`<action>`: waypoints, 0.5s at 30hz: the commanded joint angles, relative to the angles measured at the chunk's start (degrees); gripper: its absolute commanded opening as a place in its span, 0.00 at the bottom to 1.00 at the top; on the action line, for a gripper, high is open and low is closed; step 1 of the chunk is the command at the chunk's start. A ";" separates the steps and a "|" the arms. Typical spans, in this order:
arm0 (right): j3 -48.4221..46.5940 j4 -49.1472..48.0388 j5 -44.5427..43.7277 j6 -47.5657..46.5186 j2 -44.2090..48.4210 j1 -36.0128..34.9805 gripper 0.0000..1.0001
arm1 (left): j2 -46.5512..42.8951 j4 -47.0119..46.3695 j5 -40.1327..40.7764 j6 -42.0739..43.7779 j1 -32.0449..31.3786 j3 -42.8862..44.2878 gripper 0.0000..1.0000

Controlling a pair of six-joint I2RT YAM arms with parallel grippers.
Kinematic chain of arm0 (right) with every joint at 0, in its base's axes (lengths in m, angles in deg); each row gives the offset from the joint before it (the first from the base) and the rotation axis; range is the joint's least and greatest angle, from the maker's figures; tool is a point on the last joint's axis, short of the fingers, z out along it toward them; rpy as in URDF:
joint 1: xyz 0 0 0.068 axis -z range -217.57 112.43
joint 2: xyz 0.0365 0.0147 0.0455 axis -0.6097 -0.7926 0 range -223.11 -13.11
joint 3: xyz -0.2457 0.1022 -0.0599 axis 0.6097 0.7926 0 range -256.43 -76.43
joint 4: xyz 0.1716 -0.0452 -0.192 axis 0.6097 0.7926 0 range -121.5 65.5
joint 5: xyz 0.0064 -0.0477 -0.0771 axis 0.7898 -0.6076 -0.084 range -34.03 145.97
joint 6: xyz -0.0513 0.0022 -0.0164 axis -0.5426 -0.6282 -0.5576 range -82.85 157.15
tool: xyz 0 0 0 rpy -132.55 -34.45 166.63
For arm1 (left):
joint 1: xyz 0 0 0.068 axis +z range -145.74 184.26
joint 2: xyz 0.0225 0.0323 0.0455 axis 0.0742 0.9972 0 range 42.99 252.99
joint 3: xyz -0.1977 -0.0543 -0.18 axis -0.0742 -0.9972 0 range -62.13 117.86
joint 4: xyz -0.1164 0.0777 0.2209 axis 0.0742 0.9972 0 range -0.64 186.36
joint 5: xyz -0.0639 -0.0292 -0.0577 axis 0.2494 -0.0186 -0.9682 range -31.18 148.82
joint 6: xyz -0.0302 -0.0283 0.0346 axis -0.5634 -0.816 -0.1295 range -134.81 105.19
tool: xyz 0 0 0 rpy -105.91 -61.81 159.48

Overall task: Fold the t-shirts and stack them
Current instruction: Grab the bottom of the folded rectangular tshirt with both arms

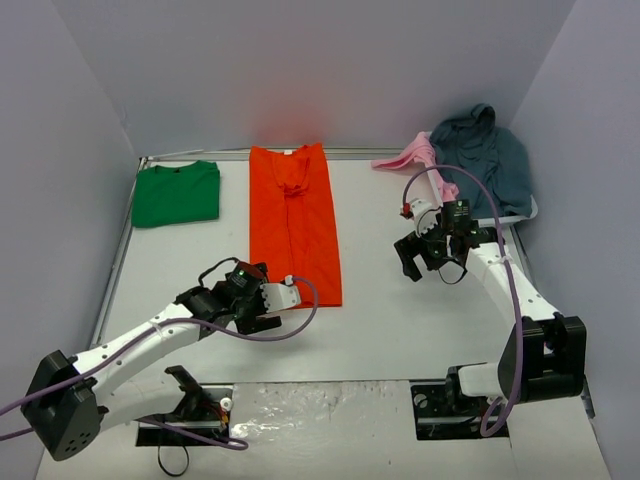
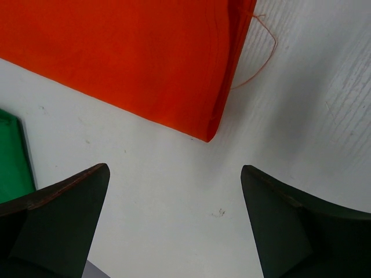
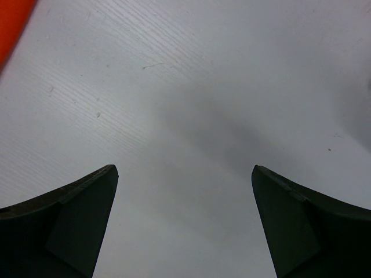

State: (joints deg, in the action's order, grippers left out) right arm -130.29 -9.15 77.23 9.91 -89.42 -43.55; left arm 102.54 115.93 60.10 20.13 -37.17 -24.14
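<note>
The orange t-shirt (image 1: 293,225) lies flat in the middle of the table, folded lengthwise into a long strip. One of its near corners shows in the left wrist view (image 2: 145,63), with a loose thread beside it. The green t-shirt (image 1: 177,193) lies folded at the back left, and its edge shows in the left wrist view (image 2: 10,156). My left gripper (image 1: 262,308) is open and empty just off the orange shirt's near left corner, over bare table (image 2: 175,169). My right gripper (image 1: 422,265) is open and empty over bare table (image 3: 184,168), right of the orange shirt.
A pile of other clothes lies at the back right: a blue-grey garment (image 1: 483,155) and a pink one (image 1: 420,160). The table has a raised rim (image 1: 120,250) along its left and back. A sliver of orange (image 3: 11,17) shows in the right wrist view.
</note>
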 commanded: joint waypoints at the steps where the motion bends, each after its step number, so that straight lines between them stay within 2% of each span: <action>1: 0.17 -0.38 -1.22 -0.27 -0.33 0.44 0.96 | 1.53 -2.75 -1.10 -0.13 -0.58 -0.21 0.98; 15: 0.25 -0.64 -2.45 -0.27 -1.91 0.62 0.96 | 8.65 -6.79 1.27 -0.40 -1.55 -1.35 1.00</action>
State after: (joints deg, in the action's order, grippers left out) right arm -130.29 -9.87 75.55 9.91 -90.91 -43.17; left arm 110.17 110.73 59.86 20.07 -38.44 -25.19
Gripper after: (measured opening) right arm 0.960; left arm 0.995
